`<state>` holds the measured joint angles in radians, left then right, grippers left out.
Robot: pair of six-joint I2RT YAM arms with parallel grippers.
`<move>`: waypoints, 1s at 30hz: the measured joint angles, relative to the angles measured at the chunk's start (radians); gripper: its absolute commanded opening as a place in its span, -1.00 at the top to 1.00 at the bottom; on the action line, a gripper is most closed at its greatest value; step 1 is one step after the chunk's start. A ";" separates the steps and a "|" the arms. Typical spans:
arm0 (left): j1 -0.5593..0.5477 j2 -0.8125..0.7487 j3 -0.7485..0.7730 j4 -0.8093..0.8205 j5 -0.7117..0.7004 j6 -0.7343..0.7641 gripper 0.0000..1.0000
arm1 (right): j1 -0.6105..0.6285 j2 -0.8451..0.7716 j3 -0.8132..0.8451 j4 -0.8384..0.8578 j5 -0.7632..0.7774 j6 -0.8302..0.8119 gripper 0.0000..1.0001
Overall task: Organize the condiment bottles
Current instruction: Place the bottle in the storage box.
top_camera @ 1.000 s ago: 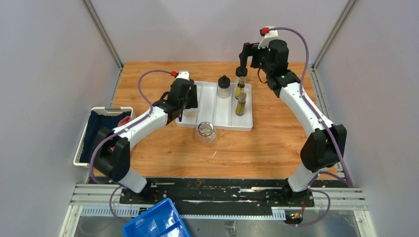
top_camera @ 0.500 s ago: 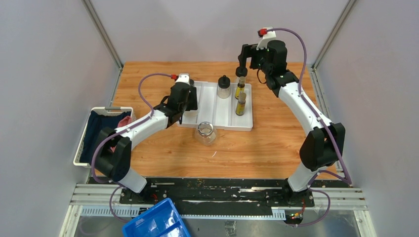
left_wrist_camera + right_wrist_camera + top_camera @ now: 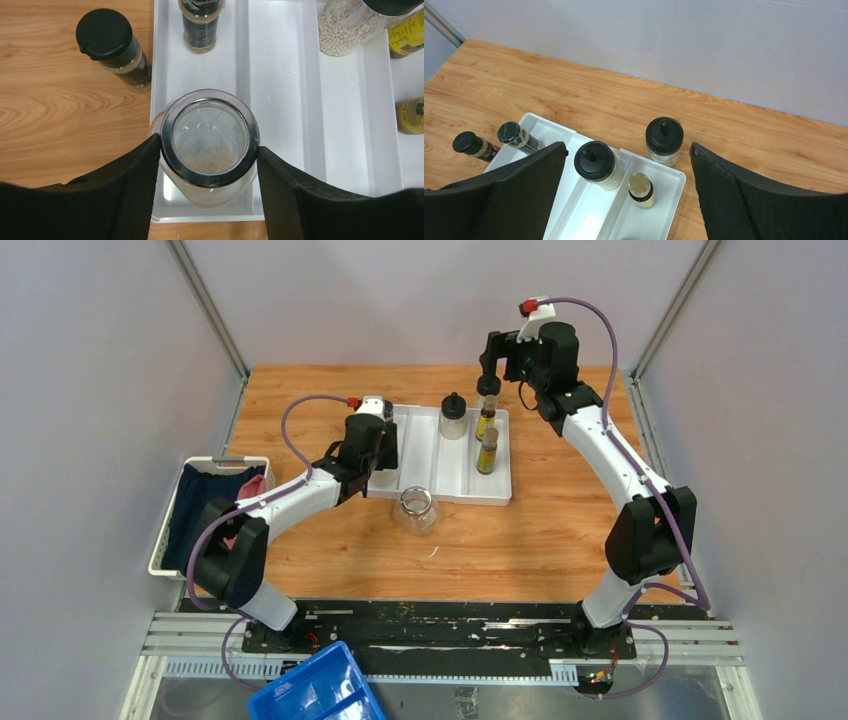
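My left gripper (image 3: 209,150) is shut on a clear glass jar (image 3: 210,137) with a dark rim, at the near end of the left compartment of the white tray (image 3: 280,100). From above the left gripper (image 3: 372,452) covers that jar. A second glass jar (image 3: 415,508) stands on the table in front of the tray. One dark shaker (image 3: 201,22) is in the tray and one (image 3: 112,45) is on the table beside it. My right gripper (image 3: 628,149) is open above a round black-capped bottle (image 3: 664,140) standing behind the tray. Another round bottle (image 3: 596,162) and two oil bottles (image 3: 485,420) (image 3: 488,450) stand in the tray.
A white basket (image 3: 165,530) with dark cloth sits at the table's left edge. A blue bin (image 3: 315,690) lies below the near edge. Grey walls enclose the table on three sides.
My left gripper has come down slightly with the jar in it. My right gripper has edged a little lower.
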<state>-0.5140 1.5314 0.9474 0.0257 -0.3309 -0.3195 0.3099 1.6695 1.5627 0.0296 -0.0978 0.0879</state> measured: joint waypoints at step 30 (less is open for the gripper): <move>0.000 -0.072 -0.028 -0.116 0.026 -0.060 -0.36 | 0.057 0.023 0.097 -0.087 -0.010 -0.035 -0.97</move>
<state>-0.5140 1.4590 0.9192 -0.0898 -0.3046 -0.3798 0.3668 1.6924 1.6592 -0.0574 -0.1074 0.0532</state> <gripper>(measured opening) 0.646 0.982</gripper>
